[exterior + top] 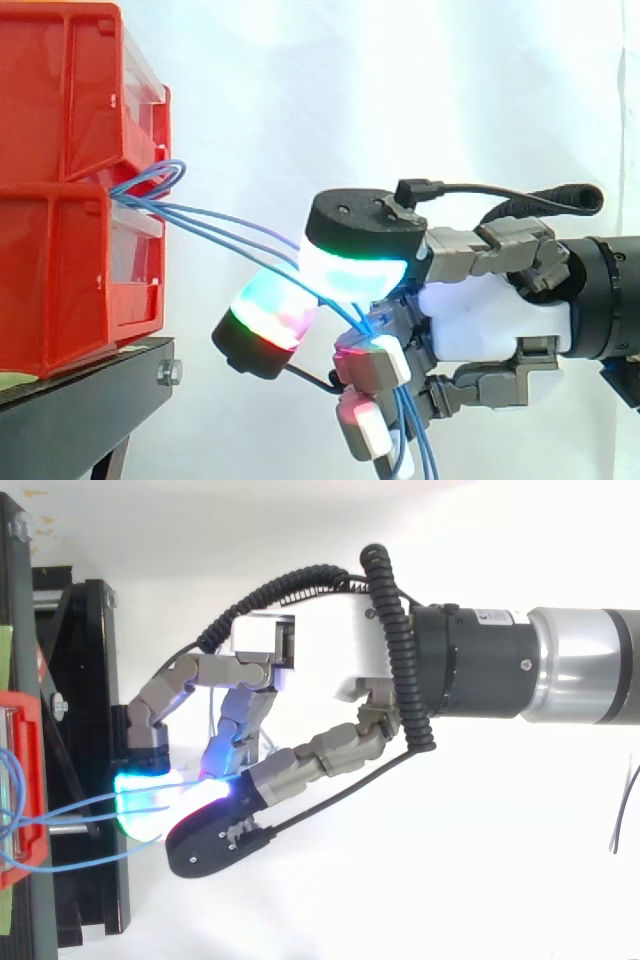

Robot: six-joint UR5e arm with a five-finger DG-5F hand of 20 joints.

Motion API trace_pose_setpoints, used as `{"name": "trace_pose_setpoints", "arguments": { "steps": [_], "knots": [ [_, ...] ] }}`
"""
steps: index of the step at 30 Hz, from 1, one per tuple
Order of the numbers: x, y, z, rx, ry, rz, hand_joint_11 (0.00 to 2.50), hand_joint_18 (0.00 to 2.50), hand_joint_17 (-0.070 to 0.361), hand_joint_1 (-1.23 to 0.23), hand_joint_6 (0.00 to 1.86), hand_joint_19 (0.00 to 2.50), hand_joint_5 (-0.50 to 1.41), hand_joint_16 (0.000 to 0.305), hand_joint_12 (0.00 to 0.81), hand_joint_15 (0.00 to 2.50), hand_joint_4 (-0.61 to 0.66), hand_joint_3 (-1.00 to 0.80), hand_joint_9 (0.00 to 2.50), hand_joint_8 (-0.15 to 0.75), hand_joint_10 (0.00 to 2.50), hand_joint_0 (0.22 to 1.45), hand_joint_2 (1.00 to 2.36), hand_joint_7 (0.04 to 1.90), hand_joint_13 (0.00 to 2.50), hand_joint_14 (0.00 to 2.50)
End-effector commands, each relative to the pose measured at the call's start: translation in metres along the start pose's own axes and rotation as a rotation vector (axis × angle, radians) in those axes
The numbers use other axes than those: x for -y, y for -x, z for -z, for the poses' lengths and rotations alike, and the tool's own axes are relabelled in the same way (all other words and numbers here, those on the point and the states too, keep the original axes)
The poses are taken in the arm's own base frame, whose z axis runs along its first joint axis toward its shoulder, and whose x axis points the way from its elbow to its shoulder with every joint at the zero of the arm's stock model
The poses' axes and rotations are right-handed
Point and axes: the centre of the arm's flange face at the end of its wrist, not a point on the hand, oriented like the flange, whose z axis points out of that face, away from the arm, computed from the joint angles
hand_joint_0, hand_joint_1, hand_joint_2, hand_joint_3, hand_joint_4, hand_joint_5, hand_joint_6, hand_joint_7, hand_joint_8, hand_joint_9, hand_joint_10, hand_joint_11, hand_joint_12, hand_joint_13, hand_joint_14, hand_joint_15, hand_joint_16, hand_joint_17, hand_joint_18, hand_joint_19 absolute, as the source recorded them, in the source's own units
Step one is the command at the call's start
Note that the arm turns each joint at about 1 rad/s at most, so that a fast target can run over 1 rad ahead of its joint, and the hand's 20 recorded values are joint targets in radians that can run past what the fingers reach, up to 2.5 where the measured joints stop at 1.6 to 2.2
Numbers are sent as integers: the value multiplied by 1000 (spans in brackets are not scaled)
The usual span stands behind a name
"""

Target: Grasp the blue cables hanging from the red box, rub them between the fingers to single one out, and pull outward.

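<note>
**Side view**
- Red box (70,180): two red bins stacked on top of the black stand (80,400). They reach almost to the stand's right edge, with their clear drawer fronts facing right.
- Blue cables (220,232): several thin, light blue strands. They loop out of the gap between the two bins and slope down to the right, drawing together as they go. Past the hand's lower fingers they drop to the bottom of the view.
- Hand (490,315): to the right of the box and apart from it. Its fingers are curled, and the cables are pinched beneath a wide pad (350,270) glowing white and cyan.
- Second pad (270,310): glows green, cyan and pink just under the strands. Whether it touches them cannot be told.
- Backdrop: white curtain (400,90).

**Top view**
- Hand (330,640): its fingers point left, and the glowing pad (140,800) sits over the stand's (90,730) right edge.
- Blue cables (80,810): they fan out from the red box (25,780) at the left and run right to meet at the pad.
- Writing: a small mark on the wrist, too small to read.
</note>
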Motion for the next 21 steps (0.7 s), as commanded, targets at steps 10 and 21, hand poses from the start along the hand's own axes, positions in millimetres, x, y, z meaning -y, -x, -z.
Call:
{"name": "trace_pose_setpoints", "arguments": {
  "steps": [10, 21],
  "knots": [
    [-2, 6, 3, 5, -13, 20, 878, 957, 115, -606, 858, 689, -160, 51, 371, 598, 78, -500, 1196, 302, 24, 552, 1000, 825, 1083, 21],
    [-3, 10, 3, 8, -12, 19, 873, 950, 114, -585, 844, 701, -157, 51, 373, 596, 50, -275, 1196, 300, 26, 608, 1015, 876, 1074, 23]
  ]
}}
